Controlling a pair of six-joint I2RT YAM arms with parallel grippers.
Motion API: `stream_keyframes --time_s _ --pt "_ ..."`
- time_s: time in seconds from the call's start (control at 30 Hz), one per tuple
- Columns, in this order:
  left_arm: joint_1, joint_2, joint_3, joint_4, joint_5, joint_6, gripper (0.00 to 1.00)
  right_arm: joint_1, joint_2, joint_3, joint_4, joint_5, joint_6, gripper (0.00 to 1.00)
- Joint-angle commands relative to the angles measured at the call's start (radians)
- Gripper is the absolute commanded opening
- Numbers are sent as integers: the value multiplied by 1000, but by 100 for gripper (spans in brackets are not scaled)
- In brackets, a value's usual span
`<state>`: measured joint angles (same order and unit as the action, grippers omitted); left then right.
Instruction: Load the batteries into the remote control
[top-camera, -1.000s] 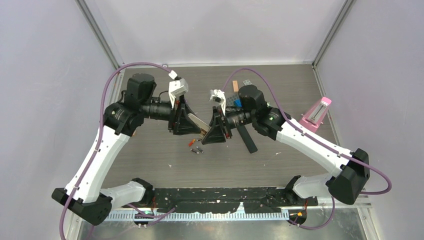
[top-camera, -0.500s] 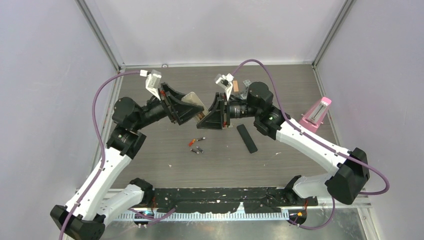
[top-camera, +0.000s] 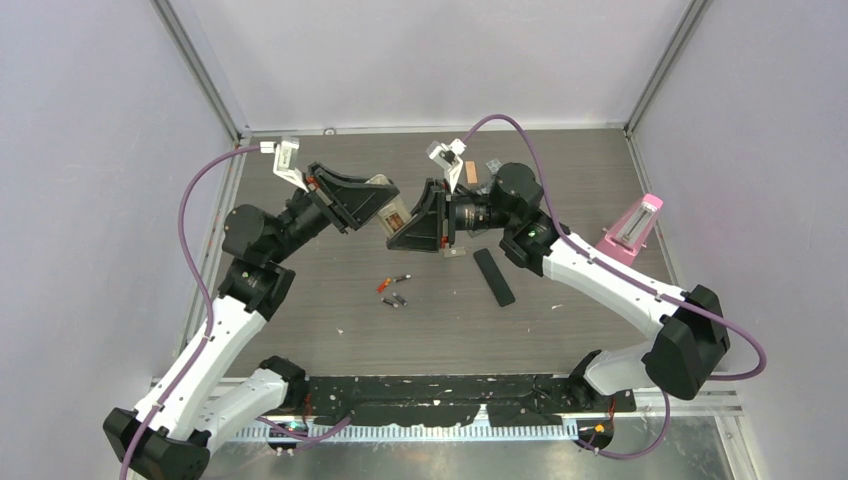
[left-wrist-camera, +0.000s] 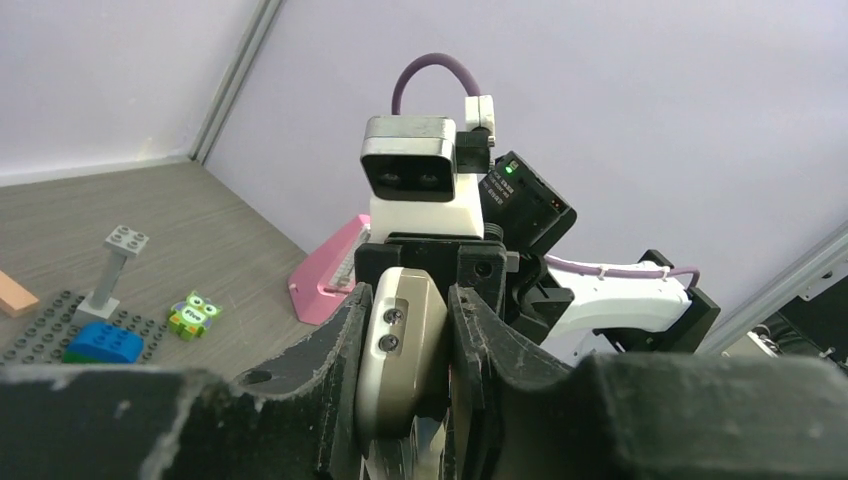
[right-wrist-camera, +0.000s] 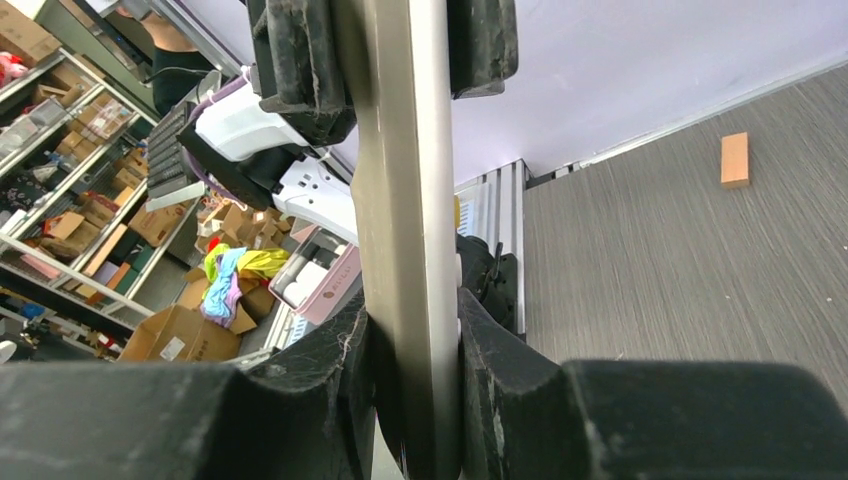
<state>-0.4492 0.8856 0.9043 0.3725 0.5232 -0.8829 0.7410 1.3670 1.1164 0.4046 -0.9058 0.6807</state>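
Remote (top-camera: 393, 216) — raised, clenched between left end effector (left-wrist-camera: 405, 322) and right end effector (right-wrist-camera: 412, 335); batteries (top-camera: 393, 285) on desk (top-camera: 330, 325) below them — none loaded yet.

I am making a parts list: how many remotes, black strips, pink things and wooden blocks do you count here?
remote: 1
black strip: 1
pink thing: 1
wooden block: 1
Total: 4
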Motion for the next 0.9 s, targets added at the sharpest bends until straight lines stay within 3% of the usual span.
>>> stream_keyframes --time_s 0.0,0.23,0.43,0.6,0.87 --pt "4 -11 12 60 -9 22 28 -16 17 0 130 11 66 17" --pt "4 2 26 53 28 24 36 -40 46 -35 316 -11 225 17" --pt "4 18 34 82 60 0 39 -76 88 -81 620 -36 450 18" --pt "5 32 40 85 56 -9 34 -76 92 -83 626 -53 455 18" --pt "4 32 38 70 -4 -24 53 -76 86 -79 581 -66 431 18"
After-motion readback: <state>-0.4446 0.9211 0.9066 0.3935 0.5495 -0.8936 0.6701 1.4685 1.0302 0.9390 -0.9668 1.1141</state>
